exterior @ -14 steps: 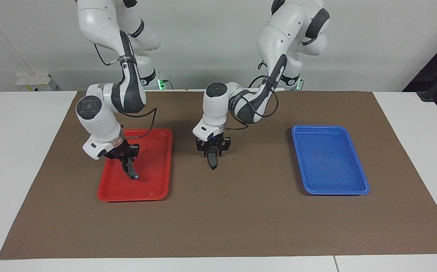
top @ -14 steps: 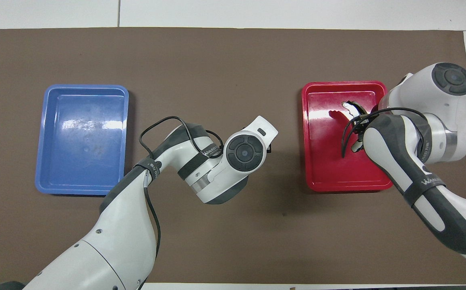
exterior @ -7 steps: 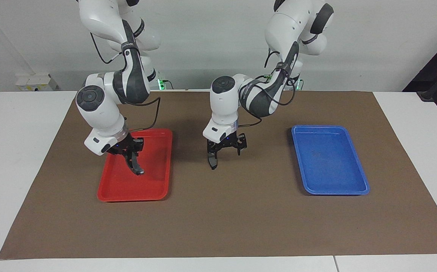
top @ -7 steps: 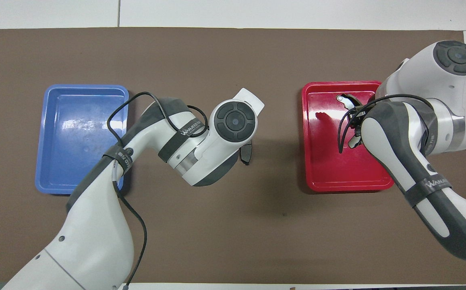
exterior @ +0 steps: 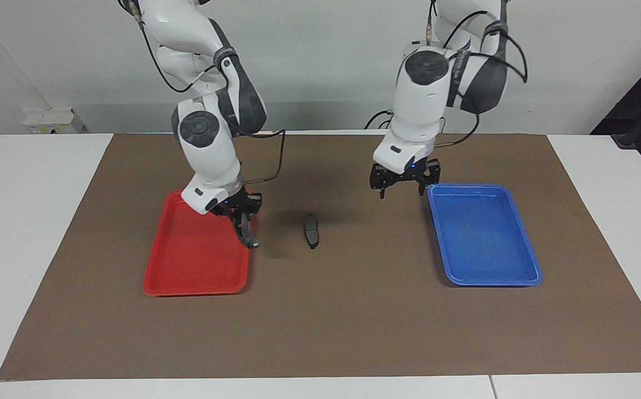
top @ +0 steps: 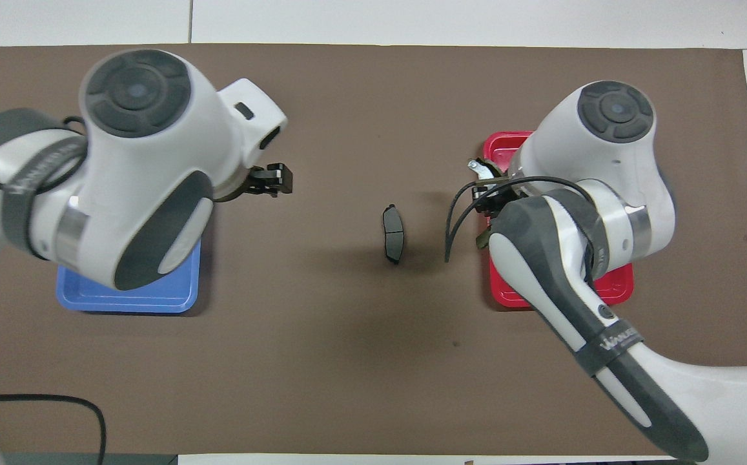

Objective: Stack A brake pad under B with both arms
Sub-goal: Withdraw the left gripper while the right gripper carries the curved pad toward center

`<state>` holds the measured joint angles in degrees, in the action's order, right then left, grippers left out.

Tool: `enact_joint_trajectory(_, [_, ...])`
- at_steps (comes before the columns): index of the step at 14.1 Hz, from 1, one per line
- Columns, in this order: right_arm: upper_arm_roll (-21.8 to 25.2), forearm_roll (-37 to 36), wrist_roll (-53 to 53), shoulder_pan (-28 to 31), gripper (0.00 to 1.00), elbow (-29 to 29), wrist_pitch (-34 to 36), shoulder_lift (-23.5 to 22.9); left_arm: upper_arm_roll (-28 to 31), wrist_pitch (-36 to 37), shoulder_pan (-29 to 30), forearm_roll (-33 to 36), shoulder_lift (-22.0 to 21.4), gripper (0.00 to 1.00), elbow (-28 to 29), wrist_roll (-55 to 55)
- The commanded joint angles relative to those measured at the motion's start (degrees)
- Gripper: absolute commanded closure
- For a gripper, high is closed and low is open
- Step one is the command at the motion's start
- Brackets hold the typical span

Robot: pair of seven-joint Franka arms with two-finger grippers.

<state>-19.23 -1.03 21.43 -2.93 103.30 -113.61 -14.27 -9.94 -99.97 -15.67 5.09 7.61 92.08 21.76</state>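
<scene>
blue tray: overhead, mostly under left arm
red tray: overhead, mostly under right arm
B: overhead, only the two tips show
arm bases: cut off by picture edges

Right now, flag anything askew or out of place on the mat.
Nothing stands out. The A brake pad lies flat on the brown mat between the red tray and blue tray; both trays sit square.

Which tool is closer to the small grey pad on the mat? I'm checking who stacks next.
Right. The right tool, holding the curved black piece, hangs over the red tray's edge beside the small grey pad; the left tool is by the blue tray.
</scene>
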Motion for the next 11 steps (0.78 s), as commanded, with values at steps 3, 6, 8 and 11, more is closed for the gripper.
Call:
enact_joint_trajectory(3, [-4.14,-3.09,12.47,-4.35,1.00,-1.70,-7.14,-6.02,5.18,2.76,7.83,-4.21,-9.35,0.00,5.29,-16.98])
enact_joint_trajectory(6, [-4.23,-6.78,15.22,-6.39,1.00,-1.61,-11.10,-9.71,8.27,2.68,8.37,-5.00,-10.15,0.00,4.95,-20.08])
enact_joint_trajectory(8, [-4.23,-7.76,15.30,-6.47,1.00,-1.00,-13.47,-10.86,8.27,2.59,8.37,-5.09,-10.16,0.00,4.77,-19.39])
enact_joint_trajectory(11, [-4.23,-7.94,14.69,-7.00,1.00,-0.04,-14.45,-11.30,8.27,2.59,8.37,-5.09,-10.24,0.00,5.21,-19.47])
